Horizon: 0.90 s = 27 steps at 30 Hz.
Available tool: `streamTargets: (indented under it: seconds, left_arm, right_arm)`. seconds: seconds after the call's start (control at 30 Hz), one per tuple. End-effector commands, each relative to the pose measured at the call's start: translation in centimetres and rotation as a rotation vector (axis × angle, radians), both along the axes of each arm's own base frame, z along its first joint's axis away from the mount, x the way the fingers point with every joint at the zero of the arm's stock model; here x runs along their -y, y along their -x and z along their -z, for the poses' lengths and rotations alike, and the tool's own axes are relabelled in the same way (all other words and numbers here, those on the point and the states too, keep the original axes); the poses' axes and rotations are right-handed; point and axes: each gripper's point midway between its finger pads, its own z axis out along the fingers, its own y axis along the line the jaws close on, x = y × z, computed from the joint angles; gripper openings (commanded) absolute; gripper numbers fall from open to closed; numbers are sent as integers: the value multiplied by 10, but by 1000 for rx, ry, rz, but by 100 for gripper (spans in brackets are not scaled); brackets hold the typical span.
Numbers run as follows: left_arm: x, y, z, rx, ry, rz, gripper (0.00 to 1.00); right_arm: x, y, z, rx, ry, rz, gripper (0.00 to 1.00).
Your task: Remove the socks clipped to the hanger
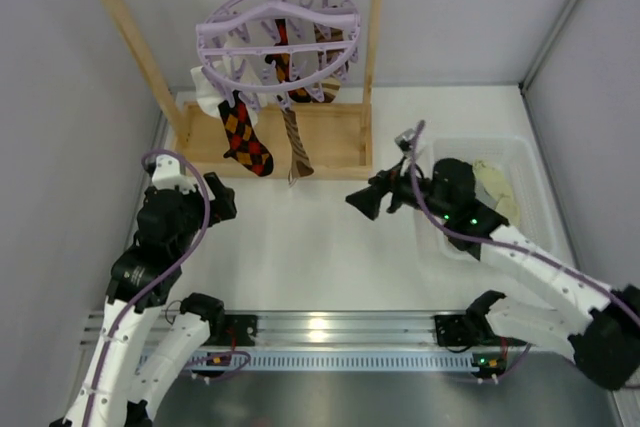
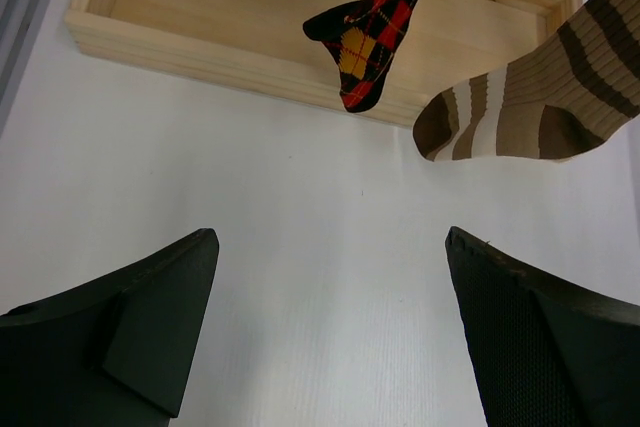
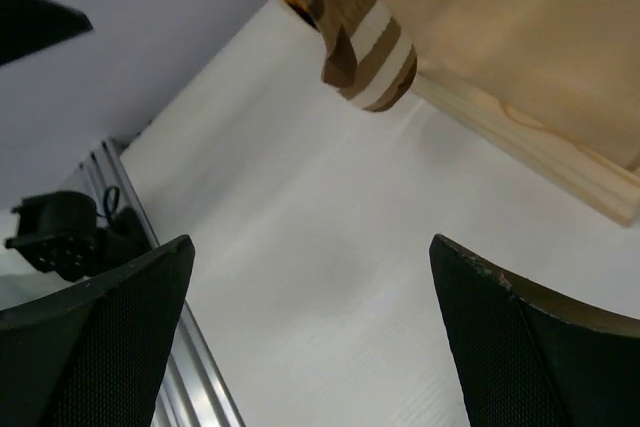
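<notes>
At the back of the table, the lilac hanger (image 1: 280,22) hangs by its hook from the top bar of the wooden rack (image 1: 135,47), with the socks clipped under its ring. There is a white sock (image 1: 207,87) on the left, and an argyle sock (image 1: 246,139) and a striped sock (image 1: 295,147) dangle lowest, toes down over the rack's base. Both claws are empty, jaws spread wide. The left gripper (image 1: 220,197) sits near the argyle toe, just to its left and nearer the arm bases. In its wrist view that toe hangs ahead of and above the gap between the fingers, slightly right of centre. The right gripper (image 1: 362,200) points leftward at the striped sock but looks somewhat farther off. The socks' long axes run straight down from the clips, so I go in with the right arm — it needs to rise forward, close across the striped foot and pull down along that axis.
</notes>
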Motion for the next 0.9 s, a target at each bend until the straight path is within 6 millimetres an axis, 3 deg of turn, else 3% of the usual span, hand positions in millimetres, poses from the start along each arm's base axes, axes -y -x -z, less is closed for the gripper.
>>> streamTargets:
  seconds: [0.0, 0.03, 0.07, 0.13, 0.17, 0.23, 0.27, 0.47, 0.6, 0.73, 0.87]
  left_arm:
    - [2, -10, -1, 9, 15, -10, 99]
    - [3, -10, 0, 4, 14, -5, 99]
    - [4, -10, 0, 2, 14, -2, 99]
    - [5, -11, 1, -3, 15, 4, 99]
    - [6, -11, 3, -8, 15, 8, 99]
    - [8, -12, 4, -15, 15, 19, 99]
    - [9, -12, 4, -15, 15, 23, 99]
    - [11, -12, 5, -16, 15, 28, 99]
    - [12, -12, 7, -24, 13, 32, 99]
    - [12, -13, 6, -23, 12, 35, 99]
    - [12, -12, 4, -16, 13, 40, 99]
  right_arm:
    - [-67, 8, -37, 204, -13, -203, 96]
    - [-77, 2, -49, 256, 1, -186, 95]
    - [-88, -14, -33, 252, 51, -135, 94]
    - [-104, -26, -38, 313, 44, -104, 91]
    - [-111, -39, -21, 297, 70, -83, 91]
    - [-116, -56, -22, 334, 78, -31, 89]
    - [-123, -63, -9, 324, 99, -29, 90]
    - [-142, -95, 7, 325, 79, 50, 83]
    - [-153, -109, 7, 343, 72, 69, 80]
    - [-165, -117, 8, 346, 48, 60, 64]
    - [-167, -119, 11, 354, 25, 75, 40]
